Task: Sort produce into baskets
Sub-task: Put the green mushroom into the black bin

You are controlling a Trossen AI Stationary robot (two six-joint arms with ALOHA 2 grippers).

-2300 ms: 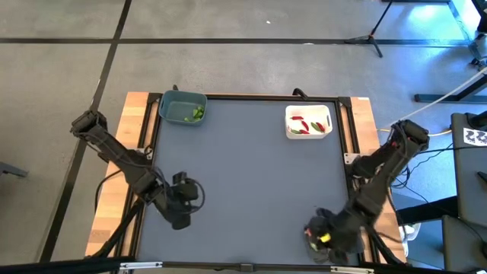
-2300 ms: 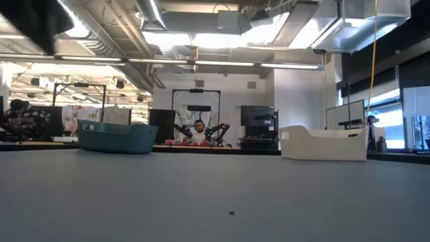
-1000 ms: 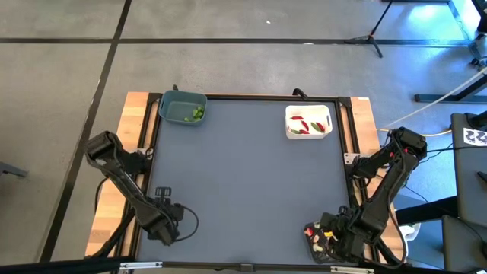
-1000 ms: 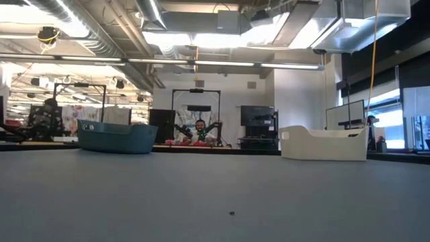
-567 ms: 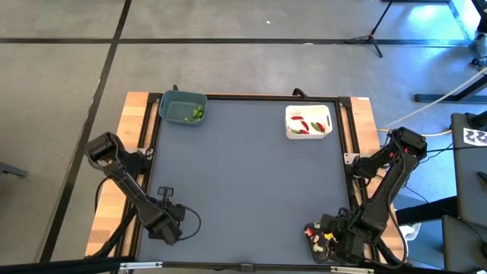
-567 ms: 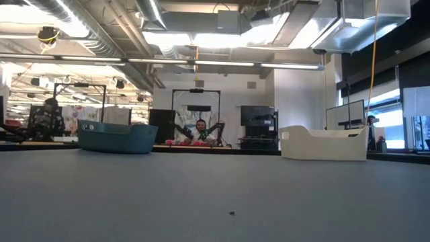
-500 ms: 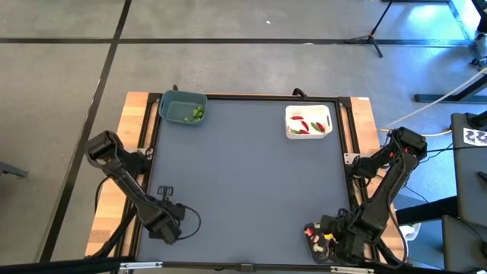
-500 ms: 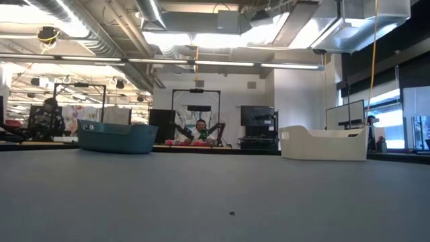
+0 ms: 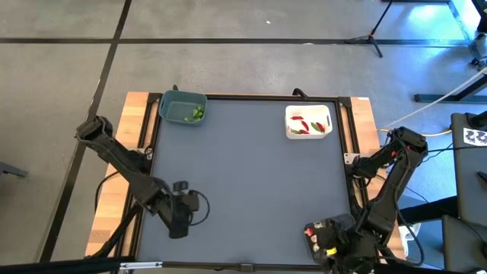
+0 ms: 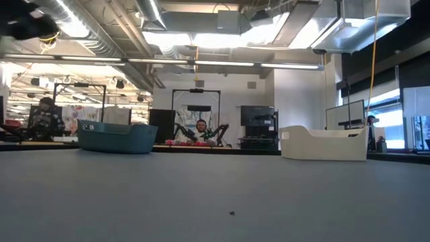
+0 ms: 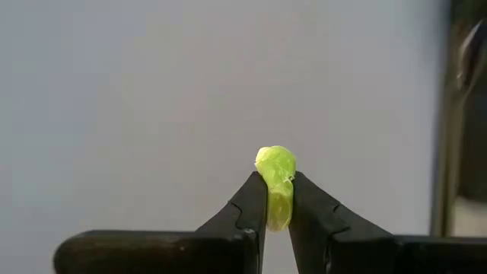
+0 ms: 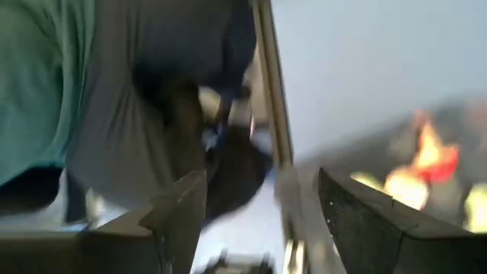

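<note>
Left gripper (image 11: 275, 217) jaws pinch a yellow-green produce piece (image 11: 275, 175), well short of the blue-grey tub (image 9: 183, 107); carry it level, release only above the tub; right gripper (image 12: 262, 221) jaws gape.

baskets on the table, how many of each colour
blue-grey plastic tub: 1
white plastic tub: 1
dark grey shallow tray, partly under the right arm: 1
total: 3
</note>
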